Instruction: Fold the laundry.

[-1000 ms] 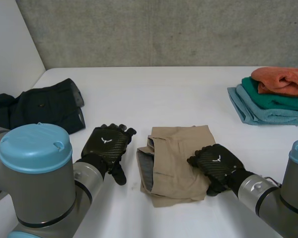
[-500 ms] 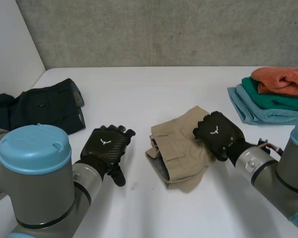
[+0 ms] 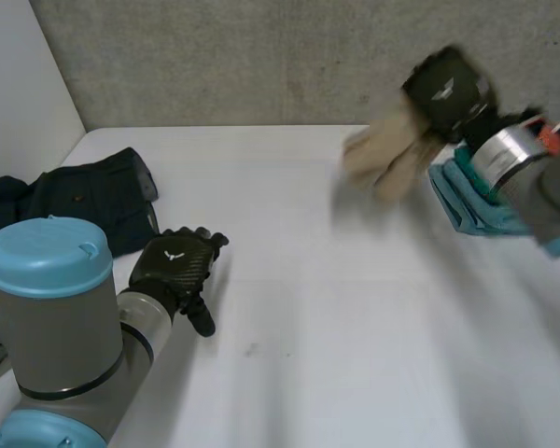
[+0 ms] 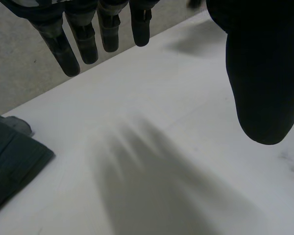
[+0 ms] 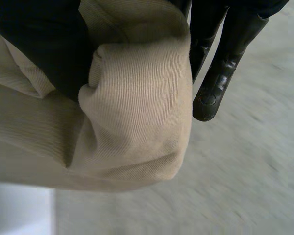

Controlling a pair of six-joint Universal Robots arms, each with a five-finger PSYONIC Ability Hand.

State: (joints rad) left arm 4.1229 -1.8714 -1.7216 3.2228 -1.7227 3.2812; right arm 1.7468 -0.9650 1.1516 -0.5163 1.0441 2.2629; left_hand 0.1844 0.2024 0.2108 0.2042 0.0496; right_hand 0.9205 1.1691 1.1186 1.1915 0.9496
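Laundry item, tan cloth (image 3: pixel 385 154): off the table (image 3: pixel 336 308), in the air just beside the towels (image 3: pixel 459 201), on their side toward my left arm. It is blurred in the head view. In the right wrist view it is bunched into a thick roll with a fine ribbed weave.

Right hand (image 3: pixel 445 86): high above the towels' edge, clenched round the tan cloth. My thumb presses across the roll and my fingers (image 5: pixel 219 73) curl behind it.

Left hand (image 3: pixel 173 269): well apart from the towels, at the opposite side of the table, palm down. I cannot tell whether it touches the surface. Its fingers (image 4: pixel 83 36) are straight and slack, thumb spread wide, grasping nothing.

Towels: folded pile, blue under green, partly hidden behind my right forearm.

Dark garment (image 3: pixel 84 201): folded, at the table side farthest from the towels, near my left hand but apart from it. One corner of it lies beyond my left fingertips in the left wrist view.
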